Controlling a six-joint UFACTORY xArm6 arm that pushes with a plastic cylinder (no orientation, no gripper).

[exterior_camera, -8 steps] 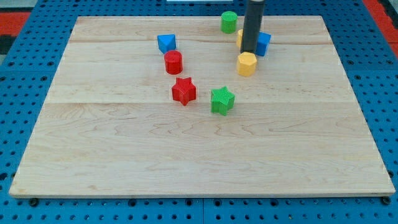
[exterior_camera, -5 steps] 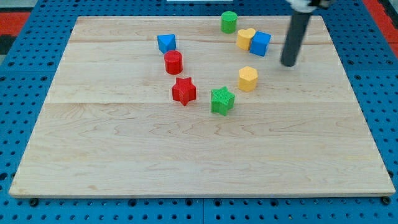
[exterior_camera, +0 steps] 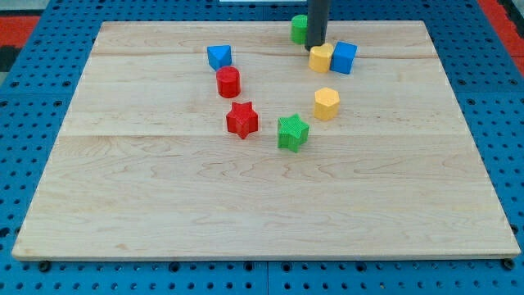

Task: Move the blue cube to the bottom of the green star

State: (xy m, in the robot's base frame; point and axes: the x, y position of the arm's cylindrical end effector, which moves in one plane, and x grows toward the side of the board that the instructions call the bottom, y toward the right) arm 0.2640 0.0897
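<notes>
The blue cube (exterior_camera: 344, 57) sits near the view's top, right of centre, touching a yellow heart-like block (exterior_camera: 321, 59) on its left. The green star (exterior_camera: 291, 132) lies near the board's middle, well below the cube. My tip (exterior_camera: 316, 48) stands at the view's top, just above the yellow heart-like block and left of the blue cube, partly hiding a green cylinder (exterior_camera: 300, 29).
A yellow hexagonal block (exterior_camera: 326, 104) lies between the blue cube and the green star. A red star (exterior_camera: 241, 120) sits left of the green star, a red cylinder (exterior_camera: 228, 82) above it, and a blue triangular block (exterior_camera: 219, 56) above that.
My tip swung from the blue cube's left out to its right, then back to the top left above the yellow heart-like block. The yellow hexagonal block has moved down the view, and the yellow heart-like block slightly down; the other blocks have barely moved.
</notes>
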